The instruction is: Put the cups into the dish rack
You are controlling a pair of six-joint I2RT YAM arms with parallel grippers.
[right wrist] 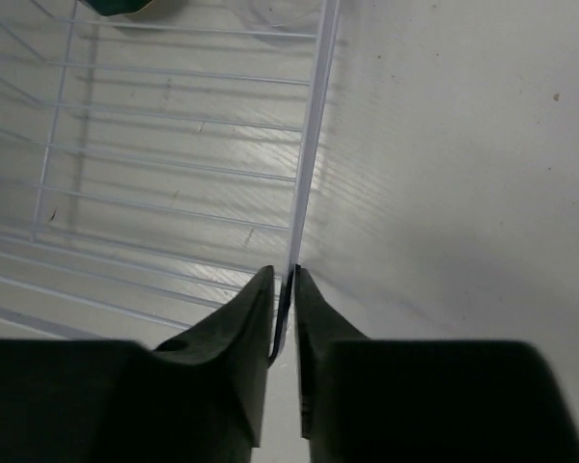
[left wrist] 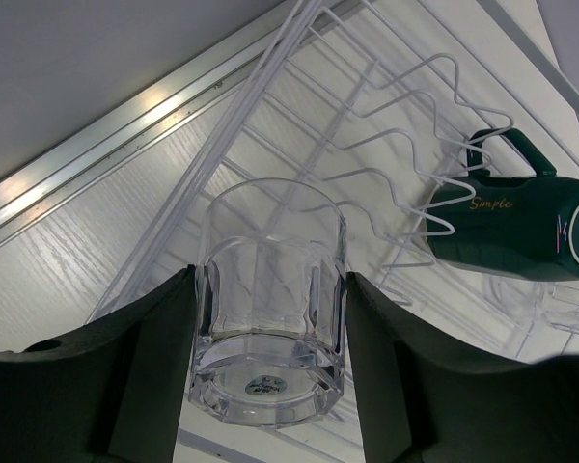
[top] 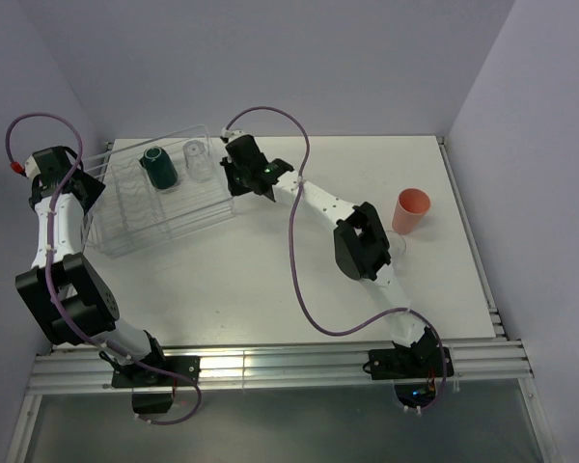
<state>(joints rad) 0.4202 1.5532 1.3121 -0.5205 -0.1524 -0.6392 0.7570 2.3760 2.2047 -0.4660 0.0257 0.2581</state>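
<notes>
1. So the left gripper (left wrist: 270,318) has a clear tumbler (left wrist: 270,299) squeezed between its 2 fingers (left wrist: 145,367), base toward the wrist camera, mouth pointing at the dish rack (left wrist: 367,125) wires underneath
2. Right gripper (right wrist: 285,318) is pinched down narrow on the rack's thin side wall (right wrist: 309,145), both fingertips pressed against the rail, at the rack's right edge in the overhead view (top: 243,178)
3. The dish rack (top: 125,227) sits at the back left of the table (top: 270,280)
4. Inside it at the far end: the dark green mug (top: 158,167) and, just beside it to the right, another clear tumbler (top: 197,161)
5. From the left wrist the mug (left wrist: 516,227) looks tipped on its side against the wavy dividers, handle up, gold lettering showing
6. Salmon-pink cup (top: 411,210) is standing over on the right side of the table, well apart from the rack
</notes>
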